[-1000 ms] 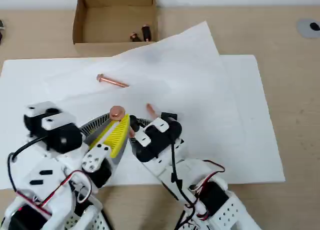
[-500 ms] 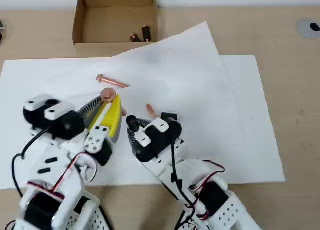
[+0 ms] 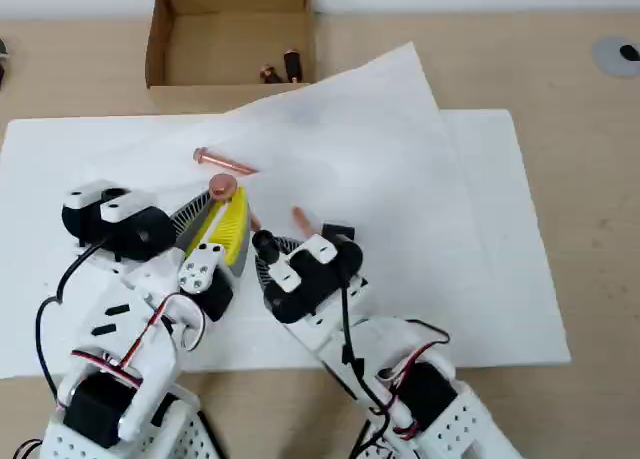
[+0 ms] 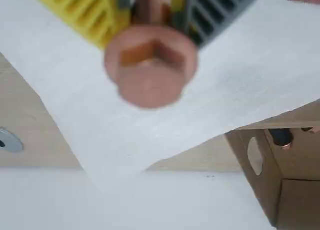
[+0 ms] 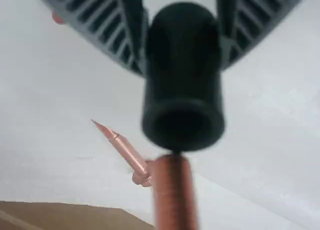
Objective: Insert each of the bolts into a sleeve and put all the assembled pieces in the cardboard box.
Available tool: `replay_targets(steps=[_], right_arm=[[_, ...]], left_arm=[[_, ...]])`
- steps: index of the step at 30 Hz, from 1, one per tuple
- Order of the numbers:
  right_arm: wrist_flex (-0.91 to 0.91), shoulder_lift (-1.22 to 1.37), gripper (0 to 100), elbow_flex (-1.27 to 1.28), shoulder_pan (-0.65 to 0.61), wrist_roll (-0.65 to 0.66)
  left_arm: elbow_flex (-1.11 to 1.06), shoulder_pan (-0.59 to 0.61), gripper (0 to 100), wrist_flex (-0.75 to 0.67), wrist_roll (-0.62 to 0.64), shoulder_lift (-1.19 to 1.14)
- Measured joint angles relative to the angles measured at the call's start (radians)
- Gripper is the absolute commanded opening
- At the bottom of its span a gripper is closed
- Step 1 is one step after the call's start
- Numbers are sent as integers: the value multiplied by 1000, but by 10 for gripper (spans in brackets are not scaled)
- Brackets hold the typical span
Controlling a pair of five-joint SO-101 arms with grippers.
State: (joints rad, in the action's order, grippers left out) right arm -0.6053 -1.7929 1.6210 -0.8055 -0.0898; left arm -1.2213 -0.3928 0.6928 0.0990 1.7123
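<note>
- The left gripper [image 4: 150,2] is closed on a copper bolt with a hexagonal flanged head [image 4: 150,64]. The shank is clamped between a yellow ribbed jaw and a grey one, and the head stands proud of the jaw tips.
- The right gripper [image 5: 182,19] is closed on a short black cylindrical sleeve [image 5: 182,89], whose open mouth projects beyond the dark ribbed jaws.
- In the right wrist view the bolt's shank is seen directly in front of the sleeve's mouth. Whether the tip has entered the bore cannot be told, as the two overlap there.
- The step in hand is judged to be the insertion of this bolt into this sleeve, carried out in the air over the white paper sheet [image 3: 450,229] between the two arms.
- For the next move, shank and bore must be brought onto one axis and pushed together along it, with one gripper held firm. After that, one grip must be released so the assembled piece can be carried off.
- A second, loose copper bolt [image 3: 225,162] lies on the paper beyond the grippers, between them and the open cardboard box [image 3: 160,49].
- Two assembled pieces of copper and black [image 3: 282,69] are already lodged in a corner of the box, so the task is judged to be well under way.
</note>
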Motion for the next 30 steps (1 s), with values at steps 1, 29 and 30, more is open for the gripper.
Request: replay_targets(steps=[1,29,30], right_arm=[[0,0,9,0,0,0],[0,0,9,0,0,0],[0,0,9,0,0,0]], left_arm=[[-6,0,6,0,0,2],[180,-44,7,167,-89,-26],[192,-44,7,187,-83,-43]])
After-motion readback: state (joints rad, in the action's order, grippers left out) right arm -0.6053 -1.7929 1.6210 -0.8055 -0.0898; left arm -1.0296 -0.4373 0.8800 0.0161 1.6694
